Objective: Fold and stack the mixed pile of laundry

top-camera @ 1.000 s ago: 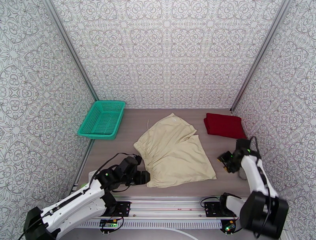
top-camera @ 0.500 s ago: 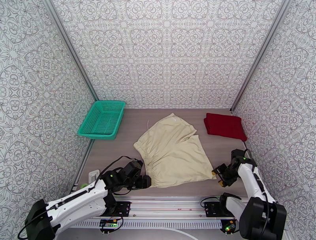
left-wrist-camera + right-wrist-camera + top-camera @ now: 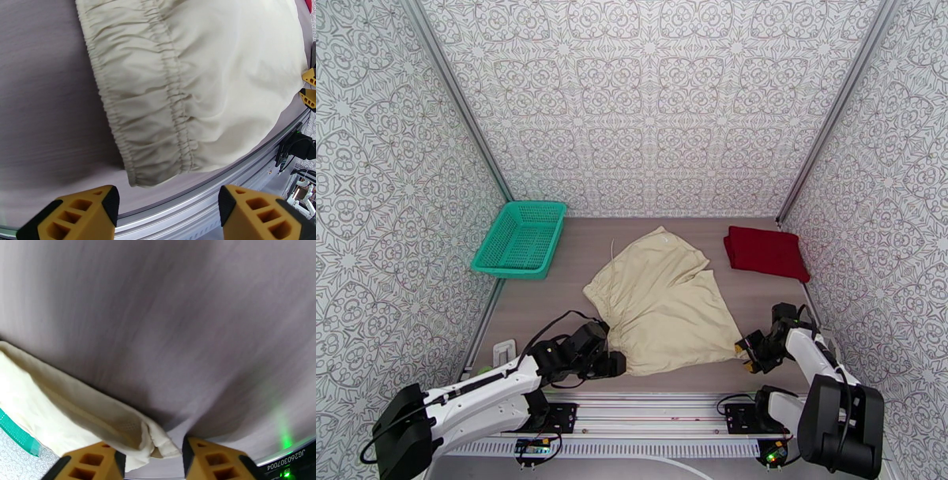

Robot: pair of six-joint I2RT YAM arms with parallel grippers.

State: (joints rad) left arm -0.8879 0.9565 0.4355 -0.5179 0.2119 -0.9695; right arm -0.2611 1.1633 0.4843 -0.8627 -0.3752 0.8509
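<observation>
Now the cream garment (image 3: pixel 663 304) lies spread and unfolded across the middle of the tabletop (image 3: pixel 577 264), reaching toward the near edge. The dark red shirt (image 3: pixel 765 251) sits folded in the far right corner. Over the last second my right gripper (image 3: pixel 153 455) has dropped from beside the shirt to the garment's near right corner and narrowed around it. Whether it pinches yet I cannot tell. My left gripper (image 3: pixel 168 205) has slid to the waistband corner, jaws spread. I judge the first fold is about to begin.
</observation>
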